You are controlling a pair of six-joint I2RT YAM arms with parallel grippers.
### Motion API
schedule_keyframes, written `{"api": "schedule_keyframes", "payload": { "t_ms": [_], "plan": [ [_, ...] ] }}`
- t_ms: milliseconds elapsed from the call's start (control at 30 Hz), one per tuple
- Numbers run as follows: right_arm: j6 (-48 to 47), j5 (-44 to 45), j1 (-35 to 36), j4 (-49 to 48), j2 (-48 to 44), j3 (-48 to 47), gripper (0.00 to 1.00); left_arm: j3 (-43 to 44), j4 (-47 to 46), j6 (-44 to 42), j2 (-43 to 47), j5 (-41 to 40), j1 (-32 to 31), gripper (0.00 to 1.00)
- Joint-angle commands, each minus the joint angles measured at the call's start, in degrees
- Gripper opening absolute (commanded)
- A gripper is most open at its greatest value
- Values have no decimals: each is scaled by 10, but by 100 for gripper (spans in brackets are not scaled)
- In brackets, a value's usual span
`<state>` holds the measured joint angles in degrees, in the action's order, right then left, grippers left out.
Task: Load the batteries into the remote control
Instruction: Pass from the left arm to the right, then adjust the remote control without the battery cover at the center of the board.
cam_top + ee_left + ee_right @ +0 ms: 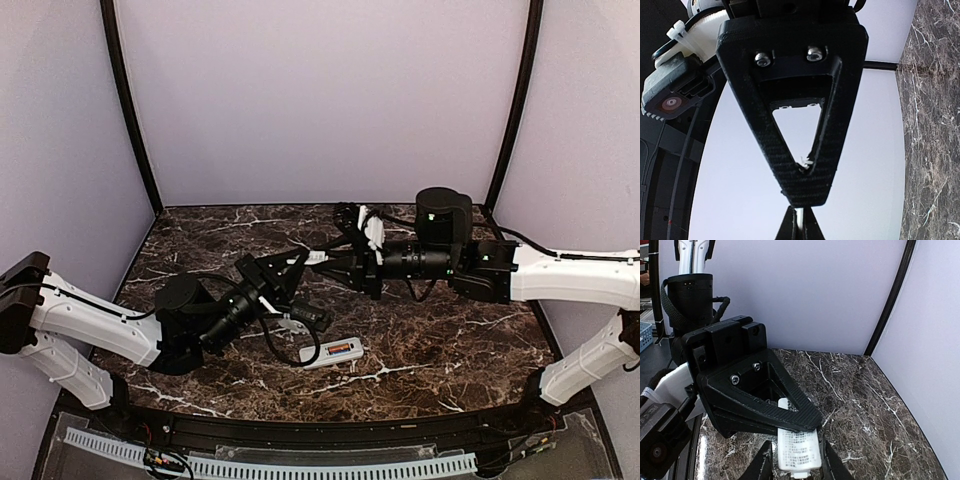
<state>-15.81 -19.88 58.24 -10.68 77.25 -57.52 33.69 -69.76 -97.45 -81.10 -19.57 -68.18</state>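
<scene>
1. Marble table (450,340) fills the lower half of the top view, with lilac walls (320,100) behind it and on both sides.
2. My left arm (90,325) comes in from the lower left and my right arm (570,275) from the right edge. They meet over the middle of the table.
3. My remote (332,352) lies flat on the table at lower centre of the top view. It sits just below the spot where my grippers meet, and neither of them touches it.
4. At the bottom centre of the right wrist view, a flat white piece (797,445) with small print on it is held clear of the table. I judge it to be the battery cover, though I cannot be sure.
5. My left gripper (798,224) is clamped tight on the far end of that piece. A thin pale edge shows between its tips at the bottom of the left wrist view.
6. My right gripper (798,466) stands part open, with a finger on either side of the piece's near end. A sliver of table shows between one finger and the piece, so I do not count this as a grip.
7. The orange and blue specks toward the remote's right end I take for the batteries (342,349). They are too small for me to tell whether they sit in their bay.
8. If they are seated, I judge the loading itself done. What is left is to pass the piece across, bring it down to the remote and press it on. If they are not, the cells must go in first.
</scene>
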Motion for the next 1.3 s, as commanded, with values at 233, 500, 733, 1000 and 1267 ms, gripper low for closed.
{"api": "schedule_keyframes", "payload": {
  "t_ms": [233,500,733,1000,1267],
  "plan": [
    [7,-5,0,10,8,-26,21,-10,-8,9,11,-7,-4,0],
    [1,-20,-4,39,5,-30,13,-12,-11,12,11,-7,-5,0],
    [-1,-33,-18,50,-9,-22,9,-12,-1,23,12,-11,-5,38],
    [-6,-40,-64,92,-40,11,8,-29,26,127,28,-72,-5,69],
    [-74,-54,-98,165,-44,49,10,54,597,684,135,187,31,81]
  ]
}}
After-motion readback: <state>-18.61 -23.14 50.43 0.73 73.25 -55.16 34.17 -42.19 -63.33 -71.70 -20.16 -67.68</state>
